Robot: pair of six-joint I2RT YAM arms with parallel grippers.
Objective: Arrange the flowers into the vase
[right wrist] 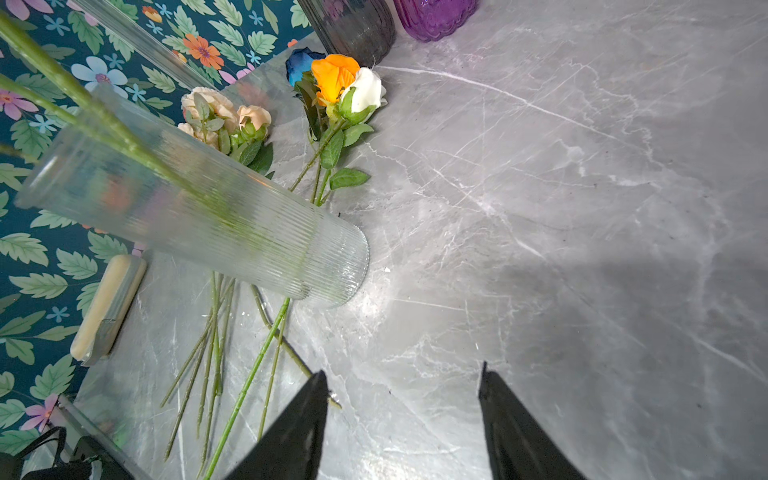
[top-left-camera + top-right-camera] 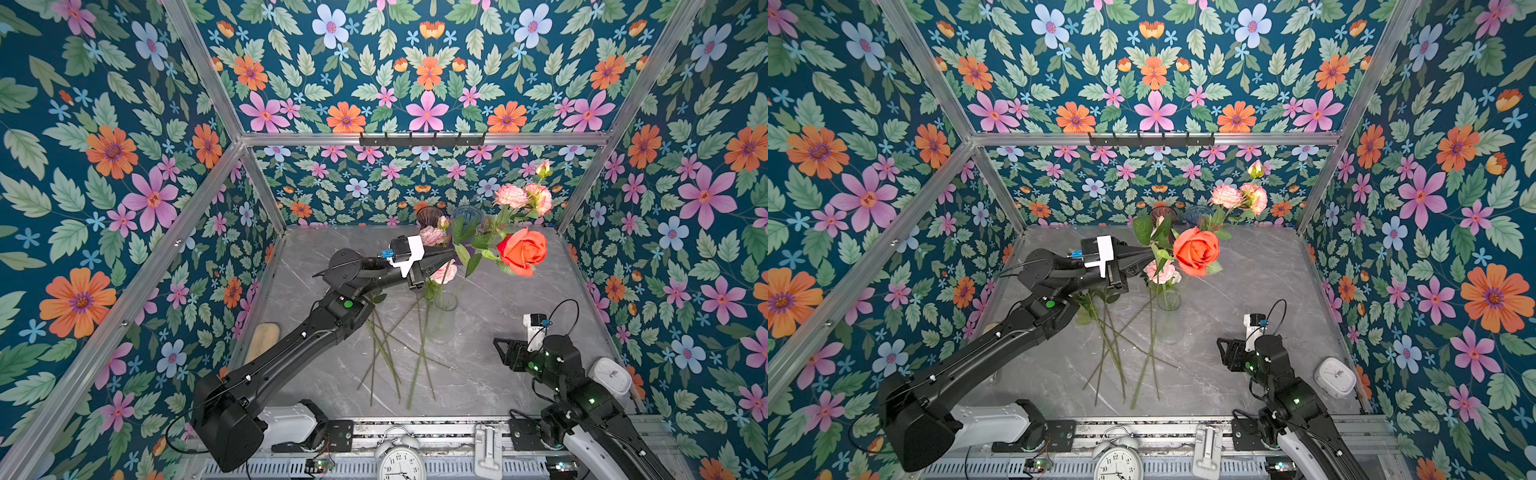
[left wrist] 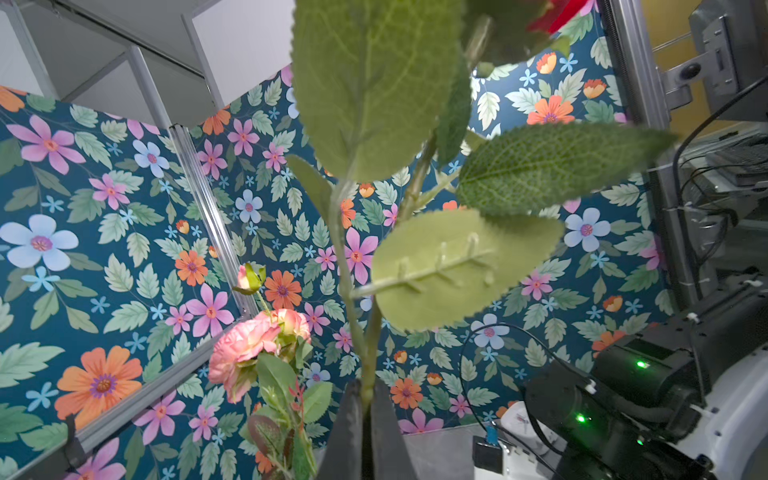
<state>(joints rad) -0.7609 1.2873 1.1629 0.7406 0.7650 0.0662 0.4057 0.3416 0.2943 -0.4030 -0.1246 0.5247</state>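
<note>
**Tall glass, top-heavy load**

The left gripper (image 3: 365, 399) is clamped tight on the thin green stem of the red rose (image 2: 523, 250), whose bloom is high above the vase (image 2: 442, 324) standing mid-table. Whether the stem's foot has entered the mouth is hard to tell. The vase is a narrow, ribbed clear-glass cylinder holding ruffled pink blooms (image 2: 524, 197) that lean right. A sideways drag from the stiff stem, or its broad fabric leaves snagging them, could tip it. Other flowers (image 1: 338, 93) lie flat left of the vase. The right gripper (image 1: 403, 370) hangs partly open and empty, near right
</note>
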